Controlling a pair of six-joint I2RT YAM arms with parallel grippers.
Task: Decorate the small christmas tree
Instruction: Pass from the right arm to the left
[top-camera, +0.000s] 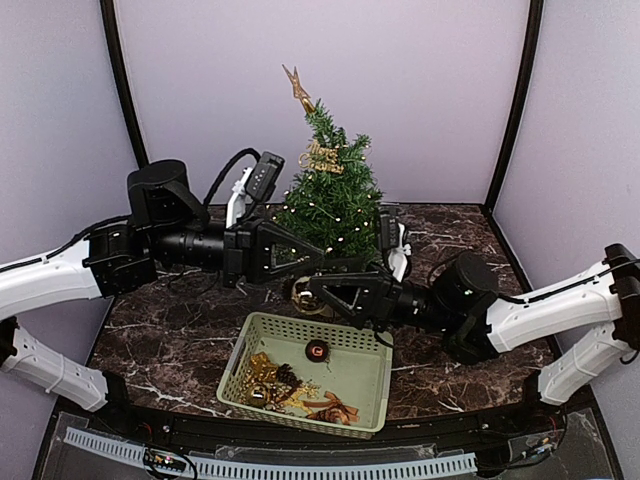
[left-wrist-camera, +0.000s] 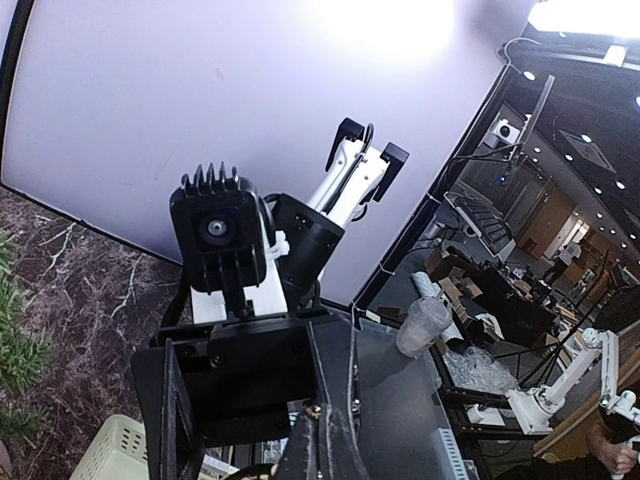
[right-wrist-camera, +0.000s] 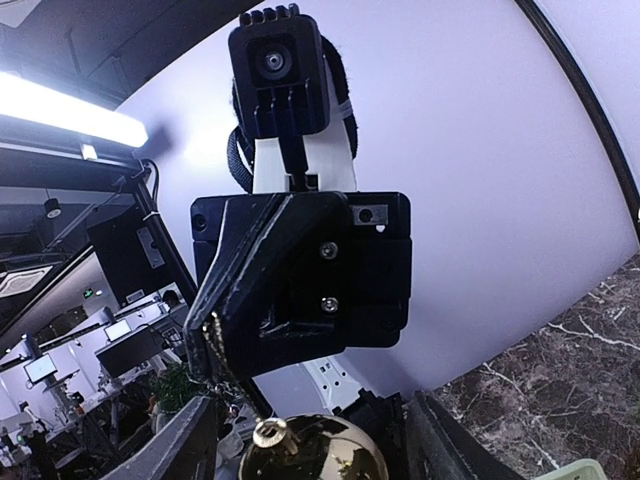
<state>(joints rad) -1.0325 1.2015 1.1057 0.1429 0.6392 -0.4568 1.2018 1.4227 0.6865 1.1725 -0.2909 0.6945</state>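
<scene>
Tree (top-camera: 330, 195) stands rear-centre on desk (top-camera: 450, 232), behind basket (top-camera: 237, 368). Left tool (right-wrist-camera: 212, 337) shut, seemingly pinching thread of gold bauble (right-wrist-camera: 300, 460); right tool (right-wrist-camera: 315, 440) apart, straddling it. Close squarely on the ball before left releases.

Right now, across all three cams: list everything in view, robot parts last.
small christmas tree: one, dark green with tiny lights, back centre of the table
topper: one, gold, on the tree's tip
script sign: one, gold, high on the tree
bauble: one, gold, between the right fingers
basket: one, pale green, near centre
ball: one, dark red, in the basket
trinkets: cluster, gold, basket's left corner
ribbon piece: one, orange-brown, basket's near edge
table: one, dark marble
left fingers: black, shut, above the bauble
right fingers: black, apart, either side of the bauble
</scene>
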